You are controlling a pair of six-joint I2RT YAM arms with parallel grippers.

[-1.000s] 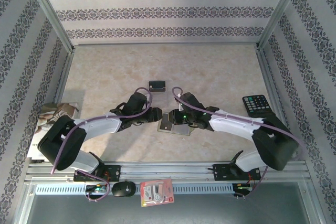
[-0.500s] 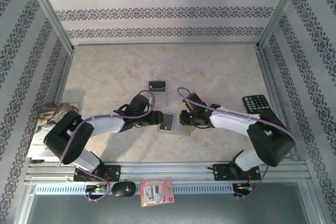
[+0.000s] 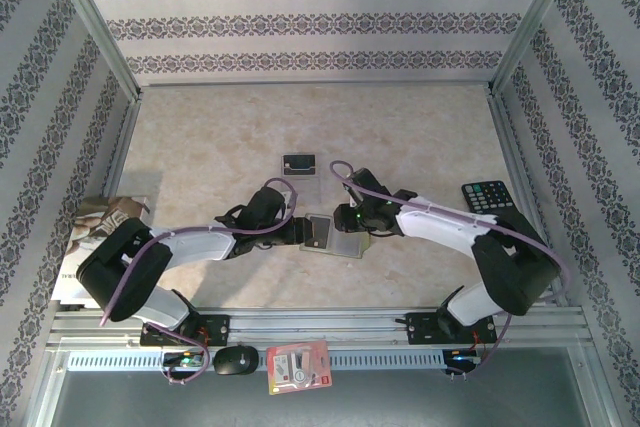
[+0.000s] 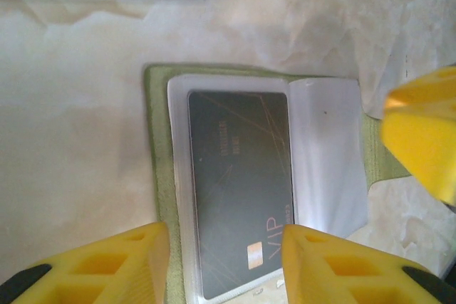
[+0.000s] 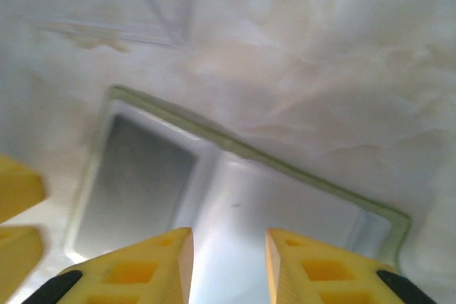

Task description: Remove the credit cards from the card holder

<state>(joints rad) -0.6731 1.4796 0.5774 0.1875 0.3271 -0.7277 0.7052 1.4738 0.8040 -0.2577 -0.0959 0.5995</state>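
The upper half of the desk (image 3: 420,137) lies bare across its width in the top view, open to either arm. Just above centre a dark card (image 3: 298,163) narrows that way. A calculator (image 3: 487,199) blocks the right edge, a book (image 3: 100,237) the left. At centre the left end effector (image 3: 298,227) and right end effector (image 3: 347,219) crowd the open card holder (image 3: 348,245) from both sides, nearly meeting above it. In the left wrist view a yellow finger (image 4: 424,133) of the right one intrudes at the frame's right. The strip of desk just below the holder, between the arms, is free.
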